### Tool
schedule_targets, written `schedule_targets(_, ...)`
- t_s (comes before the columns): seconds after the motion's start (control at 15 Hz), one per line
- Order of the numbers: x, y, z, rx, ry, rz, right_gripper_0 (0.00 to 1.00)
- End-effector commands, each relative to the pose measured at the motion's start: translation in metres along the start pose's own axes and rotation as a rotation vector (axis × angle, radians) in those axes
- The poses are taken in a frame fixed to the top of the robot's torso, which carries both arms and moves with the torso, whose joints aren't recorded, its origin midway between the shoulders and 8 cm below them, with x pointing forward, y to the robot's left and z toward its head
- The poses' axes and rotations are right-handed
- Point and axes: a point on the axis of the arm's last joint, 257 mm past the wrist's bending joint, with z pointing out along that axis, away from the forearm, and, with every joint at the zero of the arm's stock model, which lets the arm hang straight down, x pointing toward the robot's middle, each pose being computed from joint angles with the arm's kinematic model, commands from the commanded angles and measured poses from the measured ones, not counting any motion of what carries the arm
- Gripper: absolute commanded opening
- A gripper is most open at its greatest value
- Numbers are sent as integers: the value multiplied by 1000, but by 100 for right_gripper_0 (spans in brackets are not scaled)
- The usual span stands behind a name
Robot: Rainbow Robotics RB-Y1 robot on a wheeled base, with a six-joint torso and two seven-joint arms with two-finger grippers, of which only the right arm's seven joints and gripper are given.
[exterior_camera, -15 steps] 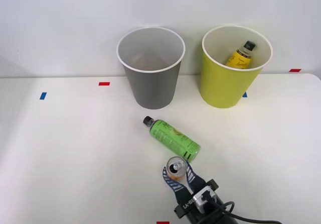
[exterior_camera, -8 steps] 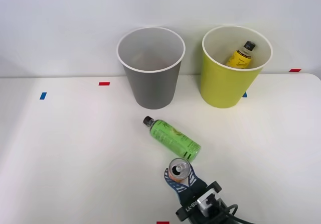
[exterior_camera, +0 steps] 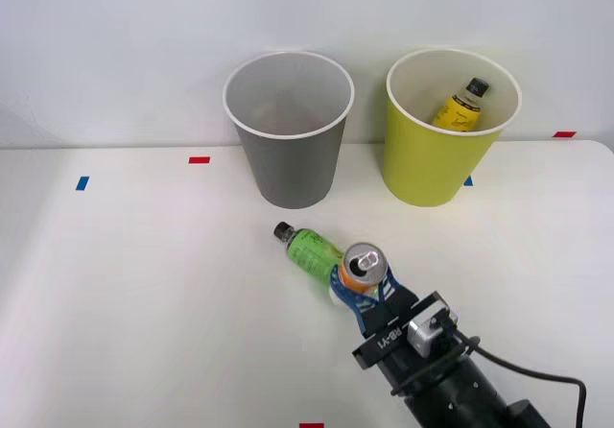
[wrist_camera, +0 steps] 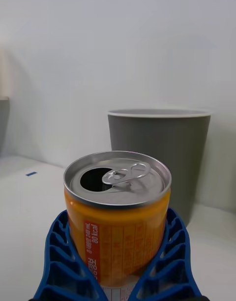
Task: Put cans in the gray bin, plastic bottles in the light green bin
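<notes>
My right gripper [exterior_camera: 363,289] is shut on the small orange can [exterior_camera: 363,266], held upright and lifted off the table, in front of the lying green-label bottle [exterior_camera: 312,247]. In the right wrist view the can [wrist_camera: 117,212] sits between the blue ribbed fingers [wrist_camera: 61,261], its pull tab up. Beyond it stands the gray bin [wrist_camera: 160,151]. In the front view the gray bin [exterior_camera: 288,154] is at the back centre and the light green bin [exterior_camera: 434,164] at the back right. A yellow-label bottle [exterior_camera: 459,107] leans inside the light green bin.
Red tape marks [exterior_camera: 199,160] and a blue one [exterior_camera: 82,183] lie on the white table. A white wall rises right behind the bins. My arm's black wrist and cable [exterior_camera: 451,370] come in at the front right.
The gripper has raised the can from the table and carried it up and toward the bins; it now overlaps the near end of the green-label bottle. The bottles and bins have not moved.
</notes>
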Motion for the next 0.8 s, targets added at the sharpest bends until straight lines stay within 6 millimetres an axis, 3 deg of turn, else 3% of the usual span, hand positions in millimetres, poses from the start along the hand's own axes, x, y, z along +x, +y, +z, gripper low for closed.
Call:
schedule_targets(0.07,-44,-12,27,-9,-43,37,0)
schedule_targets(0.33,-86,-32,66,-39,-76,37,0)
schedule_targets(0.8,-156,-38,124,-122,-156,104,0)
